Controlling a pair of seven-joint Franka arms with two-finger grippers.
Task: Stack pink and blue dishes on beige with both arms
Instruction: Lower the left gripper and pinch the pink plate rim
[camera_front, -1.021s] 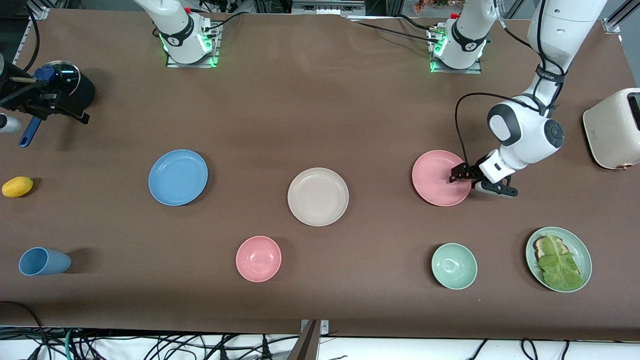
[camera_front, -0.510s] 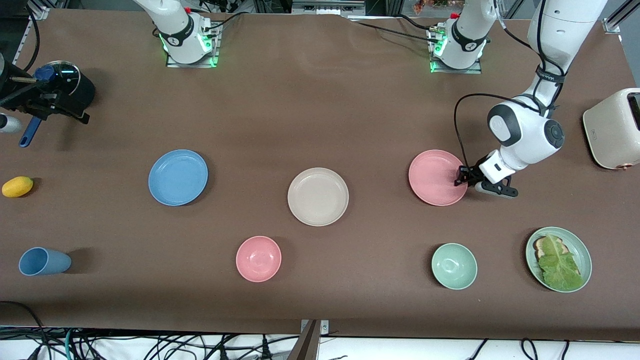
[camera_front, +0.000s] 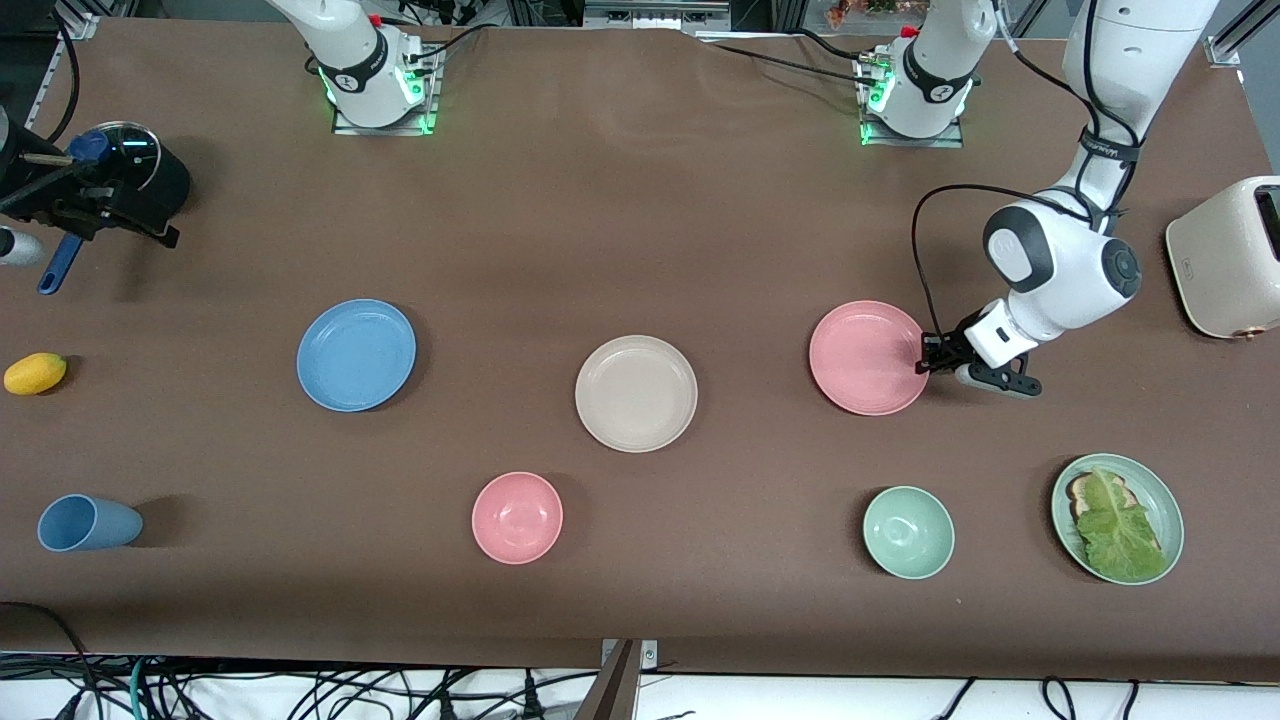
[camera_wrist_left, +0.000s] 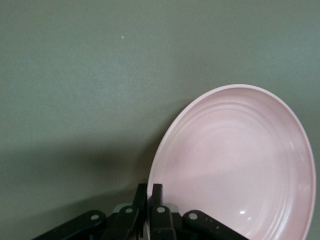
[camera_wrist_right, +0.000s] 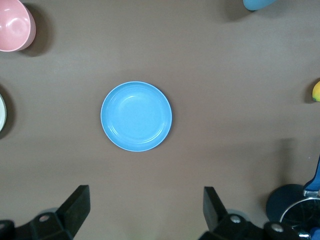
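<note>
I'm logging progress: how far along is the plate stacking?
Nothing is stacked yet: the beige plate lies bare. In hand: the left gripper has shut on the pink plate at its rim. Left: carry it onto the beige plate, then the blue plate, which the open right gripper hangs above.

Pink plate (camera_front: 866, 358), blue plate (camera_front: 356, 354), beige plate (camera_front: 636, 393), brown table (camera_front: 620, 230).

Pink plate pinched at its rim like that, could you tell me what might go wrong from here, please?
1. The left gripper holds the pink plate only by its rim, jaws shut on the edge; the plate may tilt or slip once lifted.
2. The beige plate sits toward the table's middle, so a sagging plate could clip its rim.
3. The right gripper hangs open above the blue plate; both arms heading for the beige plate could crowd each other.
</note>
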